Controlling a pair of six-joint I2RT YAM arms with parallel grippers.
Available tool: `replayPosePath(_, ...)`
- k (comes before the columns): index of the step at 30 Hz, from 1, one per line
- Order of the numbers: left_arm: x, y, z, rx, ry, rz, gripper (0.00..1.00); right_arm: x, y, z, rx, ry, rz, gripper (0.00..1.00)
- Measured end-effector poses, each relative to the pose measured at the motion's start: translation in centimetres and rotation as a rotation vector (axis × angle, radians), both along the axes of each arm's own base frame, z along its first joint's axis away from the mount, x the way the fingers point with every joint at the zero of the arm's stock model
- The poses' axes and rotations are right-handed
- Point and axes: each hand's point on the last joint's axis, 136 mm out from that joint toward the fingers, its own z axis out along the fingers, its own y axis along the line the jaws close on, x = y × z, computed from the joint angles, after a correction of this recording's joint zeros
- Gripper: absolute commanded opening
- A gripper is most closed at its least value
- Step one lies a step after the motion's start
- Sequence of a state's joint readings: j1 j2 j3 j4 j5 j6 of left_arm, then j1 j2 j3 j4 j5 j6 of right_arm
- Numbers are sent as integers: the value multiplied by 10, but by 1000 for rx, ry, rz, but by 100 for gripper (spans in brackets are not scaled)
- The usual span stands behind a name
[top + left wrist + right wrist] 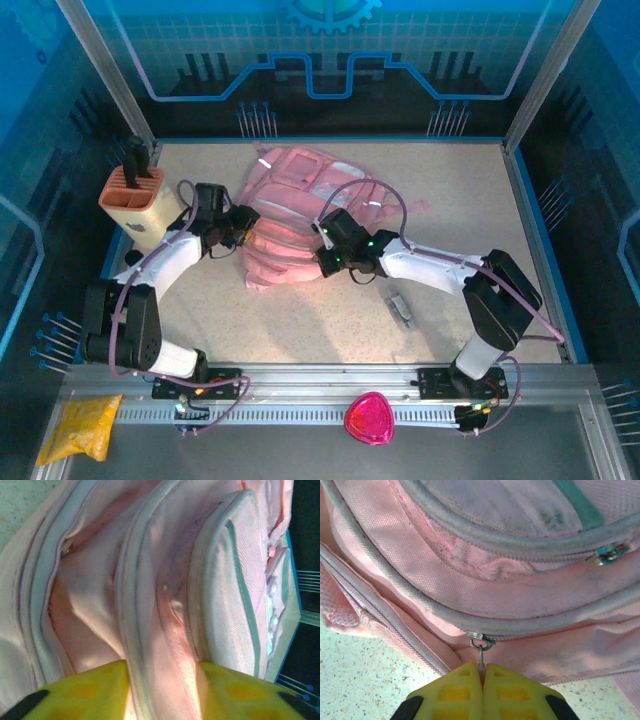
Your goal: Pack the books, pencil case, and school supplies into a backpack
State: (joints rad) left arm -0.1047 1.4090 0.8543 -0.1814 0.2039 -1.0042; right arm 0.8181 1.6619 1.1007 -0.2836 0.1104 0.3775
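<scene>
The pink backpack [300, 205] lies flat in the middle of the table. My right gripper [482, 666] is at its near edge, also seen from above [325, 258], and is shut on the metal zip pull [481, 654] hanging from the slider [481, 639]. My left gripper [240, 228] is at the backpack's left side. Its yellow fingers [95, 682] stand apart with a fold of pink backpack fabric [165, 645] between them. A small grey-white oblong school supply [400, 308] lies on the table to the right of the backpack. The books and the pencil case are out of view.
A beige knife block [135, 200] stands at the left, close behind the left arm. On the near metal ledge lie a yellow plastic bag [80, 425] and a pink-red heart-shaped thing [370, 418]. Blue panels wall in the table.
</scene>
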Motion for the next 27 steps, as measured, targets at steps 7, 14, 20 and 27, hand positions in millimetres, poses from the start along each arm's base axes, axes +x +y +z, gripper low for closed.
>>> replayPosePath(7,-47,-55,14,-108,-62,-24,54,-3,1,-10,-7,32,-1,0)
replayPosePath(14,-61,-93,3,-159,-18,-15,54,-3,1,-12,-8,36,-4,0)
replayPosePath(20,-63,-108,-27,-163,77,24,46,-3,1,-12,-8,36,-4,0)
replayPosePath(27,-51,-114,-35,-156,91,75,25,-3,1,-14,-12,39,-4,0)
